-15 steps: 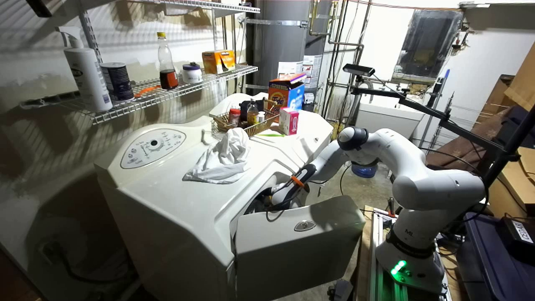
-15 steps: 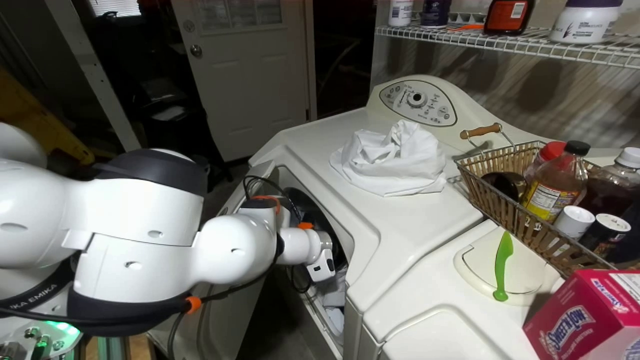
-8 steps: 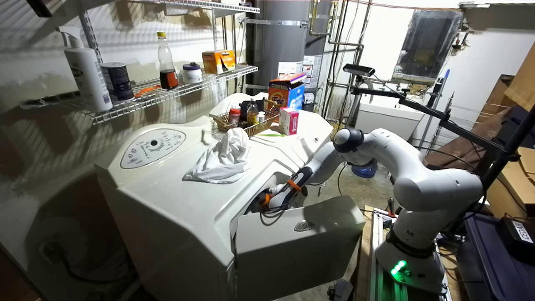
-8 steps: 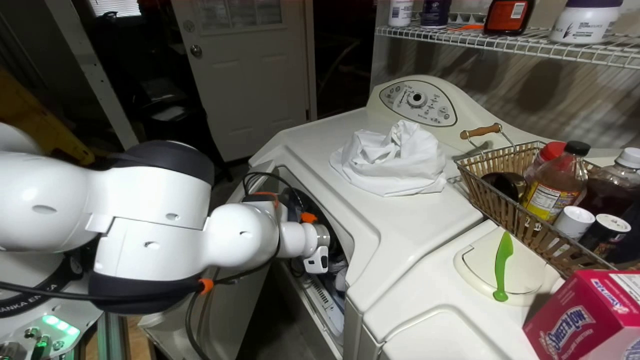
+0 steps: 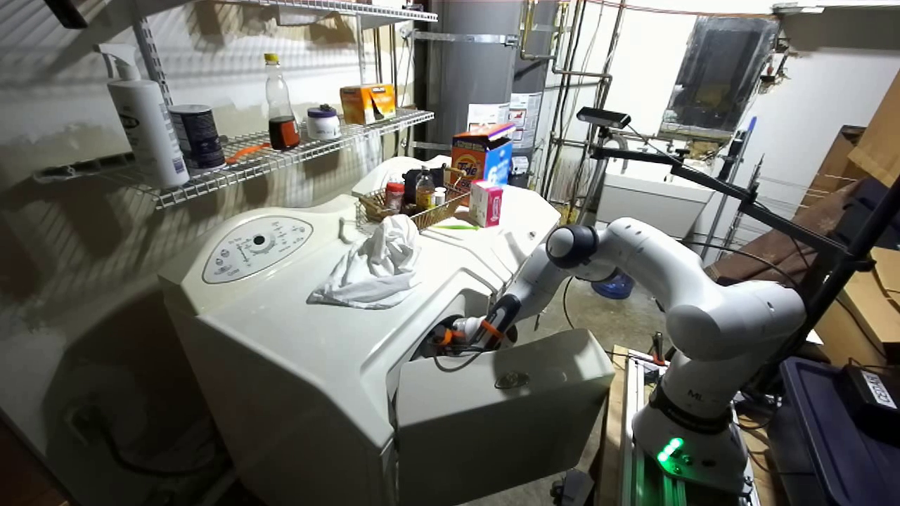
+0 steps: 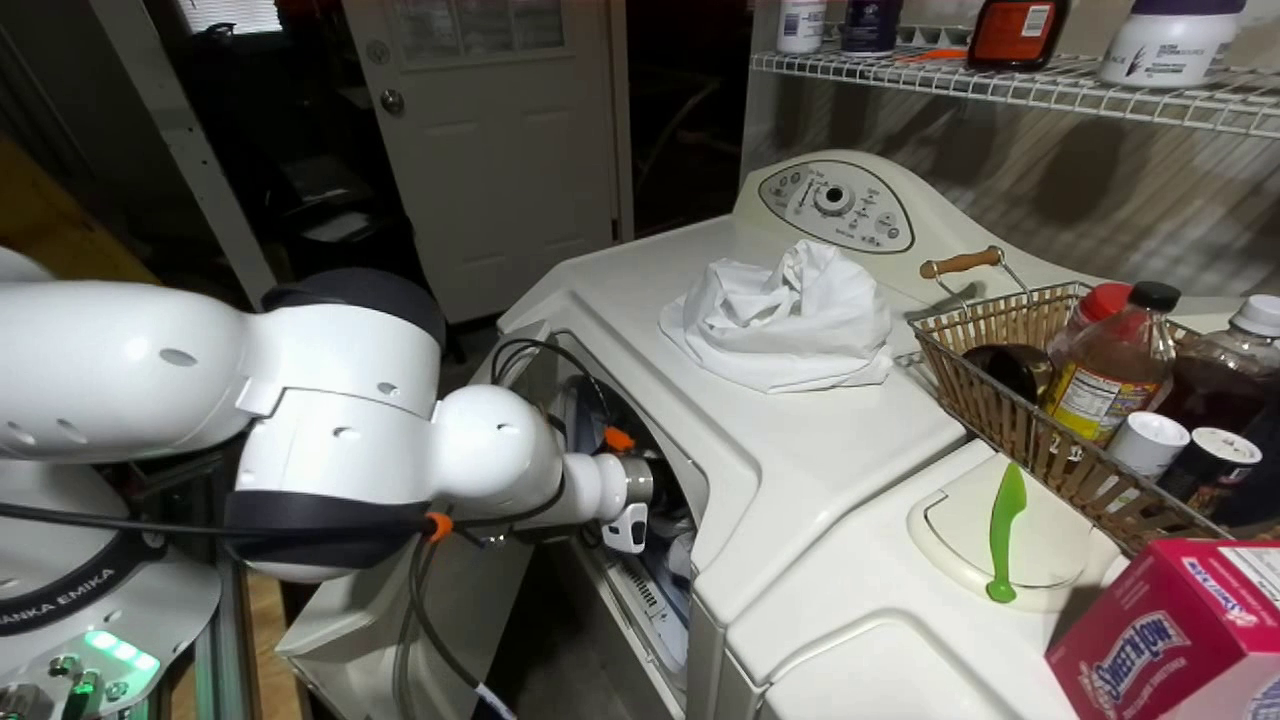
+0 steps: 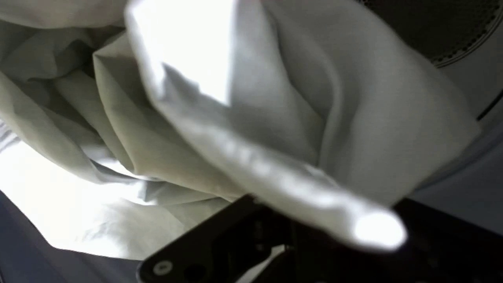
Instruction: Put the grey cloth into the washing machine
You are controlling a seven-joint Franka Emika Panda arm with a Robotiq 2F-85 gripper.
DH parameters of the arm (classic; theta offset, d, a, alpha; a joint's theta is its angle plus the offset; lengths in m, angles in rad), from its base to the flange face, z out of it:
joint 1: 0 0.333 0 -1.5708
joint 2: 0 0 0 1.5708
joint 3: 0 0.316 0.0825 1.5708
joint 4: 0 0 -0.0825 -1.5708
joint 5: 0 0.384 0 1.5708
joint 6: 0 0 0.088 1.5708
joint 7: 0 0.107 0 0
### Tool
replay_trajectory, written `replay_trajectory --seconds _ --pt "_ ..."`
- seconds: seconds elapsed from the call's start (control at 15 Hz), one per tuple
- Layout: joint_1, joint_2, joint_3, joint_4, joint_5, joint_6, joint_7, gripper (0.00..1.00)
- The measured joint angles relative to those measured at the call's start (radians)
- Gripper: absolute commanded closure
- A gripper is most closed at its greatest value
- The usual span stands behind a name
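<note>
Inside the washing machine (image 5: pixel 323 351), the gripper (image 7: pixel 328 220) is pressed together on the grey cloth (image 7: pixel 251 129), as I judge, and in the wrist view this cloth lies ahead of it, one bright fold slanting over it, which the release should free

Matt grey cloth (image 7: pixel 267 125), smooth washing machine (image 5: pixel 295 330)

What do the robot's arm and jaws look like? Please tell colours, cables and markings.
The arm is white and rounded, with black bands at joints. A black cable runs along it, fastened by orange ties. Green lights glow on its base, below a black ring reading "ANKA EMIKA". The wrist view shows black jaws with a pale screw.
</note>
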Motion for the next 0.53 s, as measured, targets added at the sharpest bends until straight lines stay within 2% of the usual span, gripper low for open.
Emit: replay_trajectory --seconds 0.53 --pt "0.179 0.001 -0.16 0.101 -0.001 0.123 0.235 0.98"
